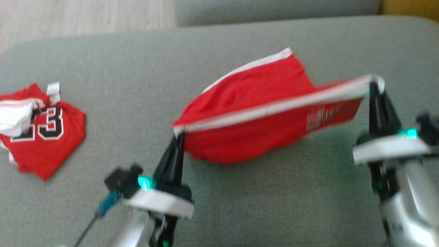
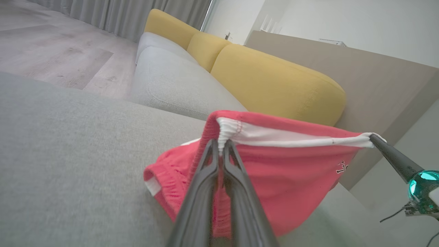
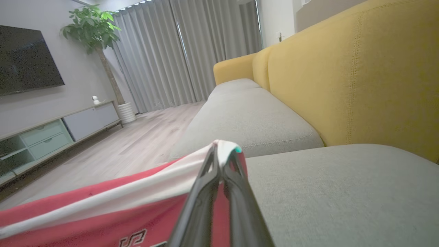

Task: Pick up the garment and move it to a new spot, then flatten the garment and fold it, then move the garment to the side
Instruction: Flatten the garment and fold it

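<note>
Closest to me is the left end effector (image 1: 179, 135), with its two dark fingers pressed tight together on one end of a white band. The right end effector (image 1: 374, 84) is pinched shut the same way on the other end of that band. Between them hang the red shorts (image 1: 260, 113), stretched out and lifted. The bottom of the shorts sags down to the grey sofa seat (image 1: 240, 206), about in the middle of it.

Here is what I think could go wrong. Each end effector holds just a tiny bit of the band, right at the corner. If the arms pull too far apart, a corner could slip out. Then the shorts would flop down in a heap and need picking up again. The low part of the shorts could also drag on the sofa and bunch up, so they would not lie flat.

A red shirt (image 1: 44, 137) lies crumpled on the left side of the sofa seat, well apart from the shorts. It has a big "23" on it in black with white edges. The shorts have some black and white writing on the red cloth near the right end effector, but it is too blurry to read. The right wrist view shows some black and white letters at the bottom, cut off.
</note>
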### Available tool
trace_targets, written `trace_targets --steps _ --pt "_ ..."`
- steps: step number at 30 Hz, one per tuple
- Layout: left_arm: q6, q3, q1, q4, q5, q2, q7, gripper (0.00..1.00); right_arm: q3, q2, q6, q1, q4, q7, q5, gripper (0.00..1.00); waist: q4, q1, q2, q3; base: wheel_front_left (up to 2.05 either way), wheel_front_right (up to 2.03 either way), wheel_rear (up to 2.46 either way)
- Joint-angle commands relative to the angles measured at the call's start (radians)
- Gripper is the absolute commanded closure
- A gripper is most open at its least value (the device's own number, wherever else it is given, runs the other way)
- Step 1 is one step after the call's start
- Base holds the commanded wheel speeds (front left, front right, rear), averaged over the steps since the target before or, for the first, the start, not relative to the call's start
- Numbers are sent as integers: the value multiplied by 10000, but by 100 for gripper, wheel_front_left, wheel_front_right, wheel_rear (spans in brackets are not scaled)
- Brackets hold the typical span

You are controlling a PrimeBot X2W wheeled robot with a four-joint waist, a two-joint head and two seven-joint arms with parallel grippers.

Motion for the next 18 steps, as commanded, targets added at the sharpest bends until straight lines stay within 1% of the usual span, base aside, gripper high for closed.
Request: trace_targets --steps 1,5,10,18 --pt "18 129 -789 -50 -152 23 -66 100 377 -149 19 -915 33 58 -116 100 277 -4 0 721 0 0 0" --pt "18 -69 -1966 535 -461 -4 -66 100 685 -181 19 -2506 1166 308 -350 100 440 -4 0 1357 0 0 0" --pt "18 -257 -3032 1267 -1022 -82 -66 100 962 -14 19 -4112 2774 656 -531 100 641 -4 0 1950 0 0 0" --pt "18 -211 -4041 2174 -1302 -149 -66 100 1154 -19 19 -5918 4830 250 -938 100 961 -4 0 2573 0 0 0"
